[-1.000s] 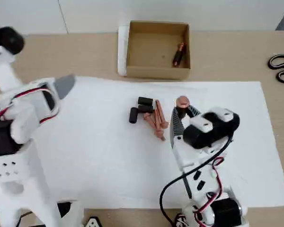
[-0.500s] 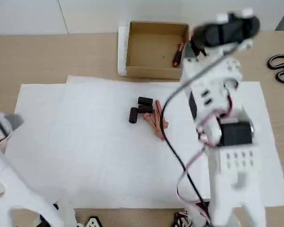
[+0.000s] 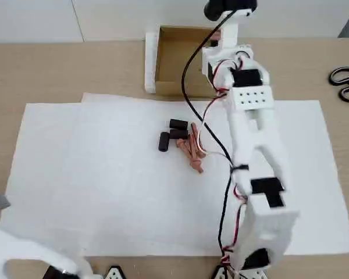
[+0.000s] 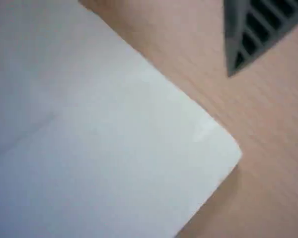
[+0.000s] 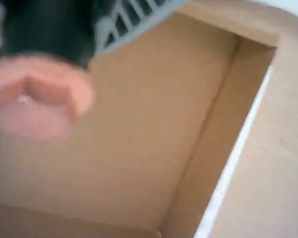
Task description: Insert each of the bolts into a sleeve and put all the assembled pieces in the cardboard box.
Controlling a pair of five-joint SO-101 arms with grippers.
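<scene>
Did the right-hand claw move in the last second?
Yes. The right claw left the white sheet beside the loose bolts and swung out to the cardboard box, holding an assembled piece over it.

Bright, even overhead light, white paper (image 4: 89, 148) near glare, soft shadow under its corner on the tabletop (image 4: 278, 148), cardboard box (image 5: 139, 148) floor beyond the right jaws evenly lit.

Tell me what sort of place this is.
Probably a robotics test bench: a wooden table with a white sheet, loose bolts and sleeves, and the right gripper holding a sleeved bolt over a cardboard box.
</scene>
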